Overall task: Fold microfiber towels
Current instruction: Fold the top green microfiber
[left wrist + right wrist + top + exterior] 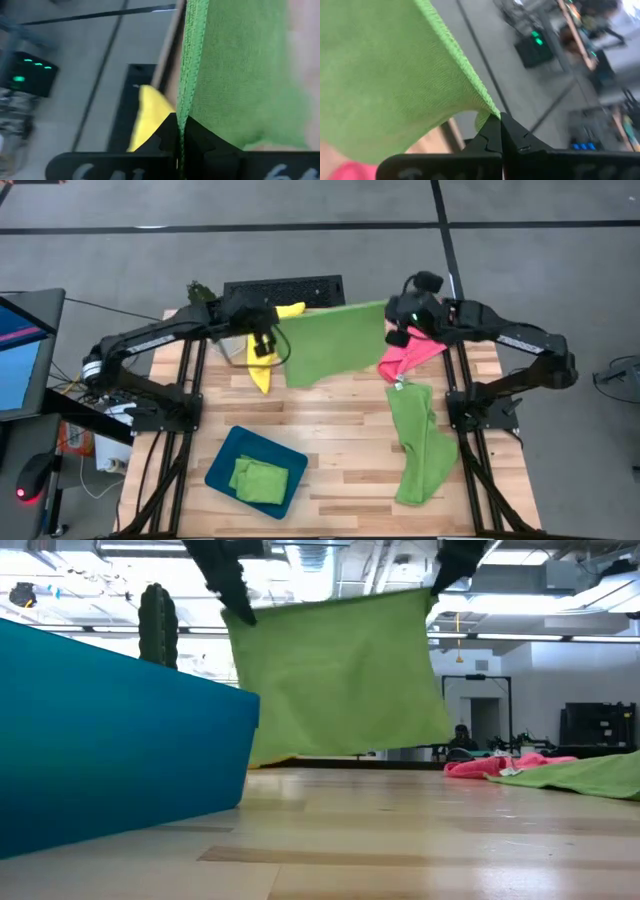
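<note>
Near the front edge a folded green towel is lying in the tray. Farther back, the left gripper and right gripper are each clamping a top corner of the hanging green towel; it looks light and limp, so corners suit gripping.

We're seeing two matte black jointed arms, each tool a pair of flat black wedge fingers with faint pale lettering; a green light glows on the right wrist.
</note>
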`<control>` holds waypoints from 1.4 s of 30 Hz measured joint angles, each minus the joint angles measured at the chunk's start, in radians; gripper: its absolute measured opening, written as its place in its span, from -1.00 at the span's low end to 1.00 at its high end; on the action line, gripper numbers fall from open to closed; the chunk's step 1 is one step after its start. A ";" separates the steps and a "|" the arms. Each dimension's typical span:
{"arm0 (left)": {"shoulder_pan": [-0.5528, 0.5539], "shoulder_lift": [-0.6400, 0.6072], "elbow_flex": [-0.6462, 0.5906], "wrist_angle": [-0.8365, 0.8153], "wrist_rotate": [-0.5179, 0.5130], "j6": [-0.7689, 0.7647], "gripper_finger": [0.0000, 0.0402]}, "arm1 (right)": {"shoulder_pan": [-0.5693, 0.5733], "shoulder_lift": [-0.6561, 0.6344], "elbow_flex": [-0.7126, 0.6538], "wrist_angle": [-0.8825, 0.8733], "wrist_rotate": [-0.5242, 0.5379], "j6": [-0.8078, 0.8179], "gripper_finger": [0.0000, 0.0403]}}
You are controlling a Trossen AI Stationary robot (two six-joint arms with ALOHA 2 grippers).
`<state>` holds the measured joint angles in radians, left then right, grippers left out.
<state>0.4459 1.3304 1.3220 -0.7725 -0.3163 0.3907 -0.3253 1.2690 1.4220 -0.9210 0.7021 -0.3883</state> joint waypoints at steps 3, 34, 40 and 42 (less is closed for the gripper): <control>0.071 0.049 0.014 0.118 -0.004 0.103 -1.00 | -0.110 0.043 0.000 0.104 0.008 -0.057 -0.96; -0.445 0.093 -0.182 -0.180 0.145 -0.386 -1.00 | 0.471 0.102 -0.358 -0.198 -0.314 0.759 -0.96; -0.568 0.093 -0.197 -0.162 0.089 -0.398 -1.00 | 0.601 0.123 -0.362 -0.189 -0.303 0.794 -0.96; -0.564 0.093 -0.197 -0.162 0.038 -0.394 -1.00 | 0.586 0.126 -0.362 -0.190 -0.295 0.783 -0.96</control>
<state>-0.1181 1.4239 1.1252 -0.9344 -0.2788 -0.0036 0.2612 1.3949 1.0595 -1.1110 0.4068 0.3943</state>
